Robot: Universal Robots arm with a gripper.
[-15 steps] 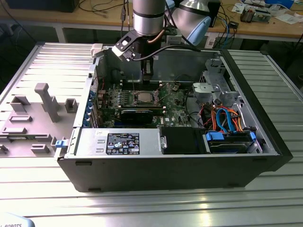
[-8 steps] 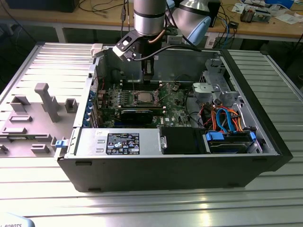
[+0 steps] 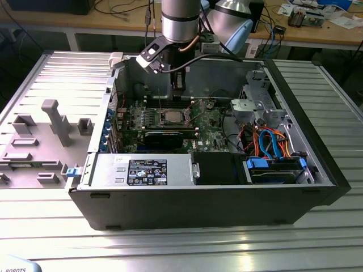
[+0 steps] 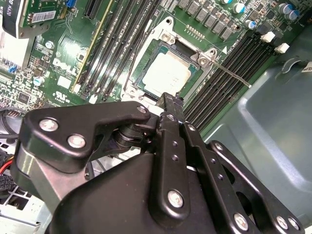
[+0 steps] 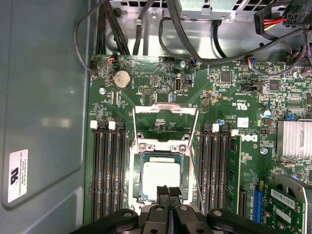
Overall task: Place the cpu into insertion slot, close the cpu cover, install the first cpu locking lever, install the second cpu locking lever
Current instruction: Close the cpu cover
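On a ribbed metal bench (image 3: 187, 249) lies an open computer case (image 3: 227, 207). Toward the far side, the gripper (image 5: 167, 191) hangs, fingertips pressed together on nothing, over the chip (image 5: 160, 178) seated in its socket (image 5: 137, 170). To the right of the chip, the cover (image 5: 165, 108) stands flipped open. We judge a low sweep could snag the thin lever (image 4: 233, 77); memory slots (image 5: 105, 170) hem both sides, leaving room only upward.

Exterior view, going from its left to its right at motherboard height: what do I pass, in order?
Grey fixture plate → cpu → silver drive cage → black case wall.
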